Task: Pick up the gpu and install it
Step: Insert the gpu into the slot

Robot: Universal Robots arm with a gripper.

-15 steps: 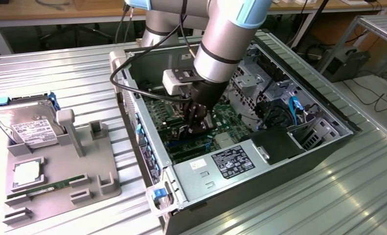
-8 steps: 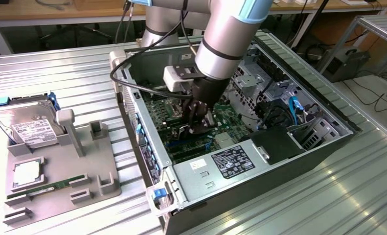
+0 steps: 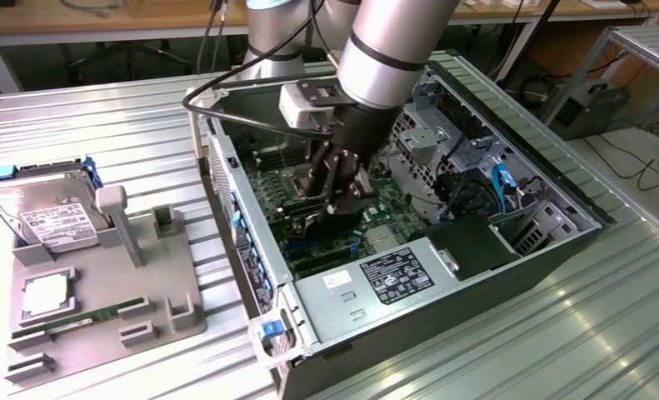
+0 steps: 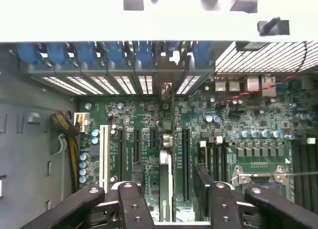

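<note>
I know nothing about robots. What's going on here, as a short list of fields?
Place: open black and silver metal computer case lying on a ribbed metal table
Gripper: black gripper lowered inside the case, over the green motherboard
Gpu: thin dark circuit card, seen edge-on beneath the gripper, in line with the expansion slots
Beside the case: grey plastic holder with a silver hard drive and a narrow green memory stick

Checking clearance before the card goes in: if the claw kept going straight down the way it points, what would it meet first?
Probably the motherboard: the claw, with the gpu edge-on between its open fingers, points at the expansion slots inside the computer case. How far off the board lies is unclear.
</note>
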